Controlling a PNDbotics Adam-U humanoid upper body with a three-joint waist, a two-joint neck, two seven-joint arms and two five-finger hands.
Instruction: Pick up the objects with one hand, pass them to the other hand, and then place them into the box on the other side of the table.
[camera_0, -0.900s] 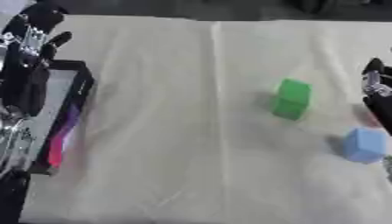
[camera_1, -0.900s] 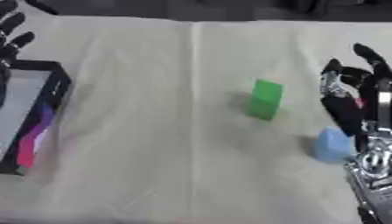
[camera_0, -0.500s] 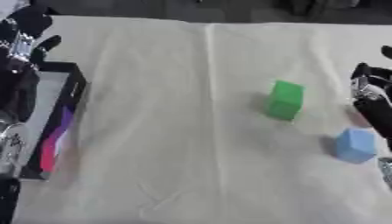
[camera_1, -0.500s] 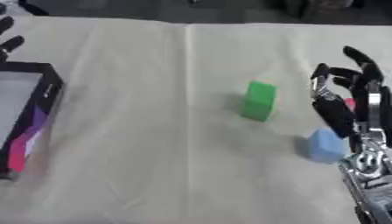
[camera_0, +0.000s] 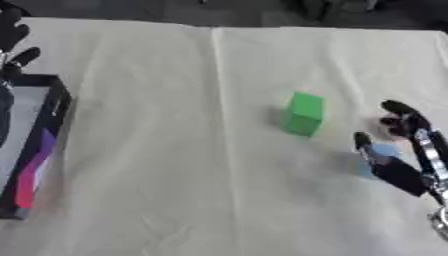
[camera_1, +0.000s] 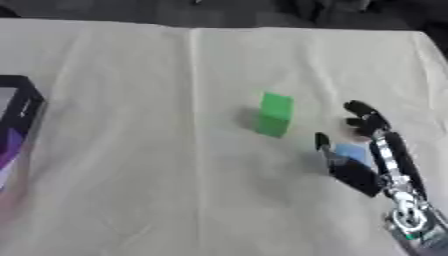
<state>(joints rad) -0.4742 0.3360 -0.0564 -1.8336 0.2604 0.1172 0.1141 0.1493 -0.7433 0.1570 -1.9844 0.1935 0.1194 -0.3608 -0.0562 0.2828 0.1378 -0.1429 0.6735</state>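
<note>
While the right hand (camera_1: 366, 159) reaches with open thumb and fingers toward the blue block (camera_1: 350, 151) on the desk (camera_0: 175, 150), nothing is passed yet; the green block (camera_0: 304, 113) waits just beyond it, the box (camera_0: 39, 145) far across.

Likely a lab test bench: a cream cloth (camera_0: 175, 150) covers the table, dark floor beyond

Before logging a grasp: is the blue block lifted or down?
Down: the open right hand covers part of the blue block, still on the cloth.
</note>
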